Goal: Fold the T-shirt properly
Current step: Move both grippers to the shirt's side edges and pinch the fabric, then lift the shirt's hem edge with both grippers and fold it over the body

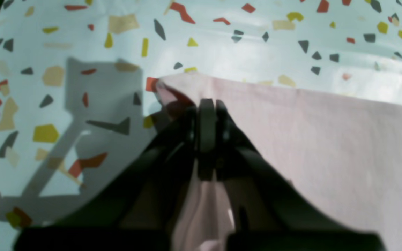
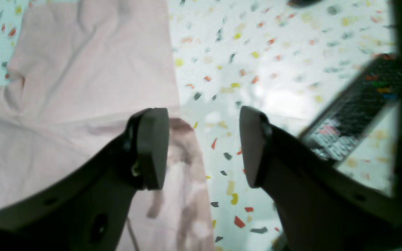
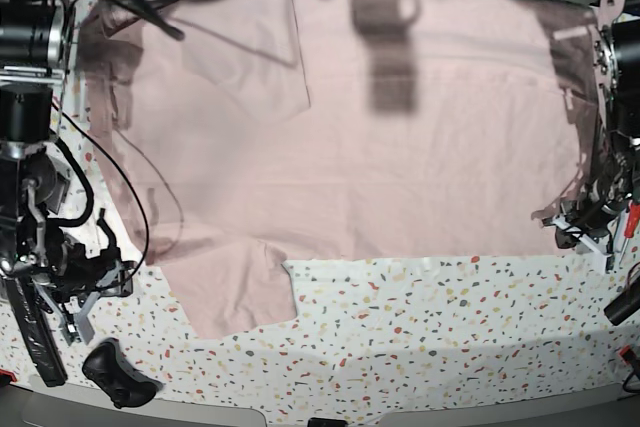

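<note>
Left tool (image 1: 208, 115) pinches a corner of the T-shirt (image 3: 400, 147), which lies spread across the counter (image 3: 420, 347); right tool (image 2: 204, 146) gapes empty beside a sleeve (grasping stage, seemingly): it likely must grip next

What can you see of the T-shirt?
The T-shirt is pale pink, plain, cotton-looking, lightly creased, and lies spread flat over most of the speckled table. One short sleeve points toward the near edge; another is folded in over the body at the far side. The left gripper is shut on a corner of its edge. The right gripper hangs open beside another edge, not gripping.
</note>
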